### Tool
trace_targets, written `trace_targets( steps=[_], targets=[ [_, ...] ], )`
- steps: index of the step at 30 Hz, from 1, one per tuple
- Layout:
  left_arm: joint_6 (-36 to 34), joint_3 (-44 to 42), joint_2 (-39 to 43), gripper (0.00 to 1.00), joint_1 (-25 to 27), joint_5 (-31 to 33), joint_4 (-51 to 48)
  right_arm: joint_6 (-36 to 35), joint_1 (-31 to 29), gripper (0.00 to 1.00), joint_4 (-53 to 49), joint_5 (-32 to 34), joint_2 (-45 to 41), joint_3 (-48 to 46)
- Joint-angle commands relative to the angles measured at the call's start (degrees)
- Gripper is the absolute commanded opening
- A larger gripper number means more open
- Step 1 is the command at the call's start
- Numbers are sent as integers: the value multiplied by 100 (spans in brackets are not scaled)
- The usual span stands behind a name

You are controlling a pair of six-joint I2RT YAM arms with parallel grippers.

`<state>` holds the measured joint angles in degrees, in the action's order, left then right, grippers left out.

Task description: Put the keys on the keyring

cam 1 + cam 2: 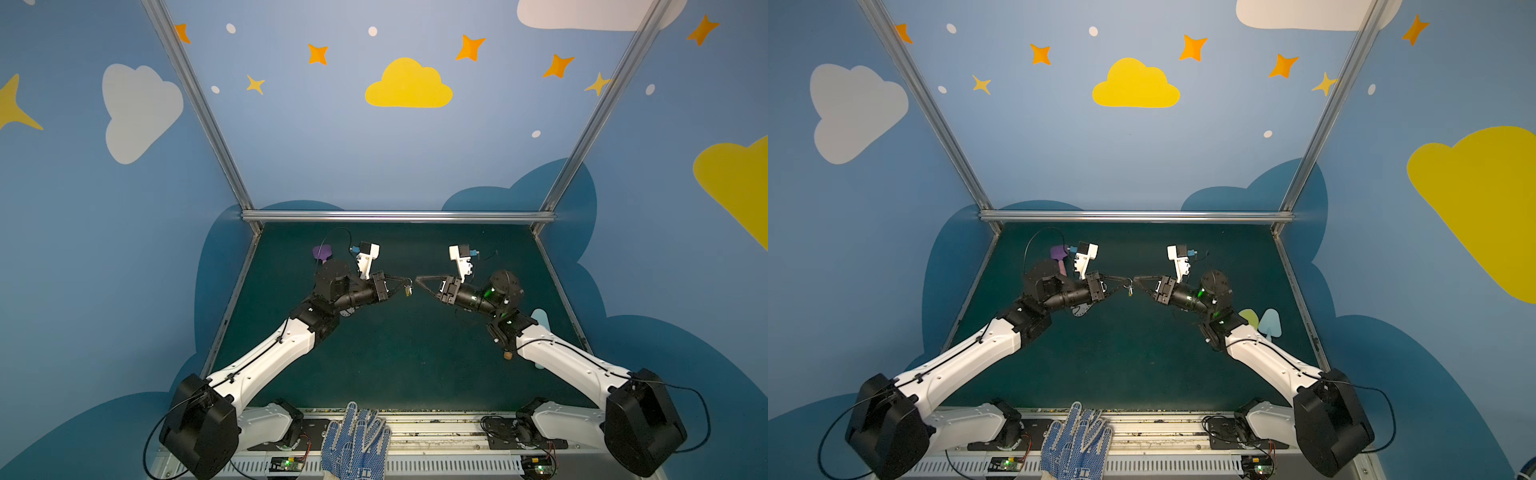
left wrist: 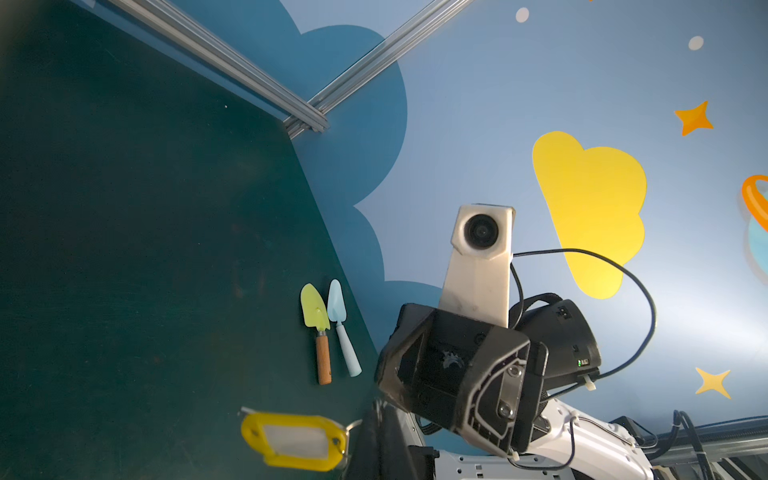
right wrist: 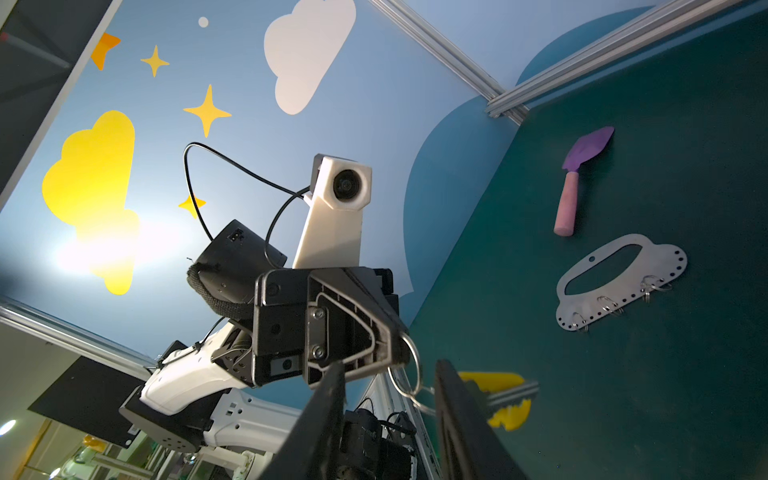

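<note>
Only the right wrist view shows whole the flat grey D-shaped metal keyring (image 3: 656, 268) lying far left, while the left gripper (image 1: 405, 282) clenches the yellow-tagged silver keys (image 1: 409, 290) and the right gripper (image 1: 417, 278) gapes.

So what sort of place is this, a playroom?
Probably a robot test booth, not a playroom: the left arm and right arm stand at a green table, boxed in by an aluminium frame and cloud-painted walls.

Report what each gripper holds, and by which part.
The left gripper is shut on the keys, pinching their split ring; the yellow tag dangles. The right gripper is open, fingers either side of that ring, holding nothing.
</note>
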<state>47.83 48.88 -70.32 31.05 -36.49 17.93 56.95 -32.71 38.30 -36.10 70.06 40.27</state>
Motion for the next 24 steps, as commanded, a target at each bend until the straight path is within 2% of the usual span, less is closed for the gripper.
trace_targets(
  steps=[1,8,18,24],
  targets=[
    [15,-80,95,4,7,114,252,-129,37,34,-62,35,-60,-22],
    [68,-116,98,5,6,96,403,215,-63,32,643,-535,454,189],
    [107,-140,63,5,6,64,513,235,-170,28,797,-640,542,231],
    [115,-163,64,5,6,76,561,367,-216,22,1020,-688,662,253]
  ],
)
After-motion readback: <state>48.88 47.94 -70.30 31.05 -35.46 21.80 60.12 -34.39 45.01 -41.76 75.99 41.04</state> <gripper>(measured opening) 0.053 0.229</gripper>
